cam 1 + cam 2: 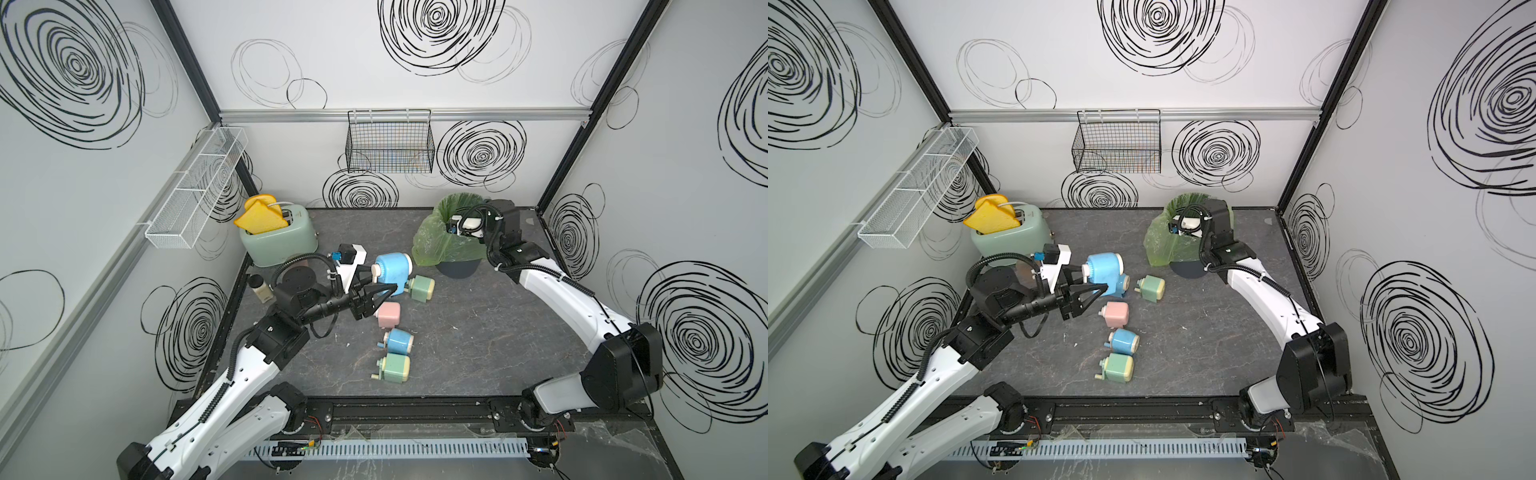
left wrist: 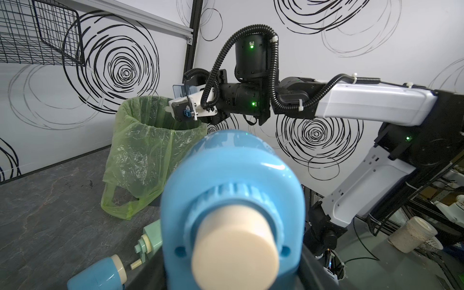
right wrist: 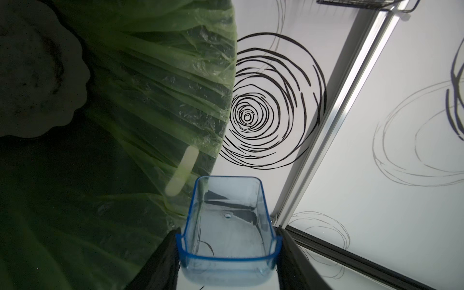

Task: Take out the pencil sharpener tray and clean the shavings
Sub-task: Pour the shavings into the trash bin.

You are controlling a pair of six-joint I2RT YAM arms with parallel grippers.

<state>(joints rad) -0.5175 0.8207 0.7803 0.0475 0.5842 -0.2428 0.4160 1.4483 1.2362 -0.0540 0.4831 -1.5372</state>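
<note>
My left gripper (image 1: 376, 283) is shut on the big blue pencil sharpener (image 1: 392, 266), which it holds up well above the table. In the left wrist view the sharpener (image 2: 226, 180) with its cream knob fills the space between the jaws. My right gripper (image 3: 228, 261) is shut on the clear blue tray (image 3: 227, 226) and holds it tipped over the mouth of the green-bagged bin (image 1: 436, 245). The tray's inside looks bare. The shavings do not show in any view; the inside of the bin is dark. From above, the right wrist covers the tray.
Small sharpeners lie near the centre: green (image 1: 422, 287), pink (image 1: 389, 316), blue (image 1: 399, 340), green (image 1: 395, 368). A mint toaster (image 1: 286, 241) with yellow toast stands back left, with a small jar (image 1: 259, 286) near it. A black wire basket (image 1: 390, 143) hangs on the back wall, a white mesh shelf (image 1: 195, 191) on the left wall.
</note>
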